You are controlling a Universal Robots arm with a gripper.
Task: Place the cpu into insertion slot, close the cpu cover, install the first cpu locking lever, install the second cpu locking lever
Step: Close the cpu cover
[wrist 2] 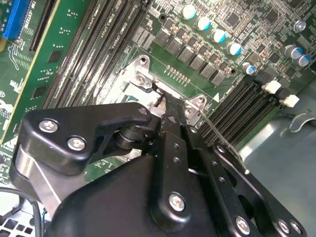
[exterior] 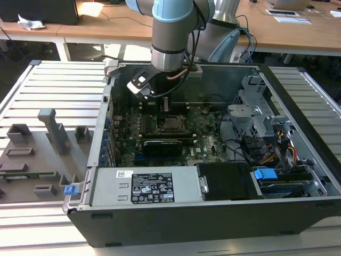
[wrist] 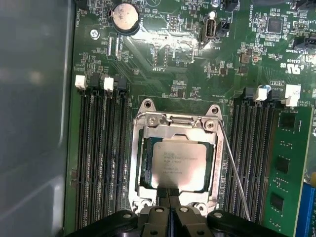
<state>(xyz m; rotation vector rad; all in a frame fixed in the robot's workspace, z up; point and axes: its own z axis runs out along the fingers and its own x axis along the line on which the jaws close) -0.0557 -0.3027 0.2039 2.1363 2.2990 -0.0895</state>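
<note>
Dull silver metal cpu [wrist: 177,165], shiny metal cpu cover [wrist: 135,163], matt black gripper [wrist: 168,193]

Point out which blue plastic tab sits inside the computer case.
The blue tab toward the exterior view's right, within the walls; the other tab pokes outside the case at its corner.

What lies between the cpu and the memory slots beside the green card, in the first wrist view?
In the first wrist view, a side rail of the cpu cover and a thin slanted metal lever lie between the cpu and those memory slots.
</note>
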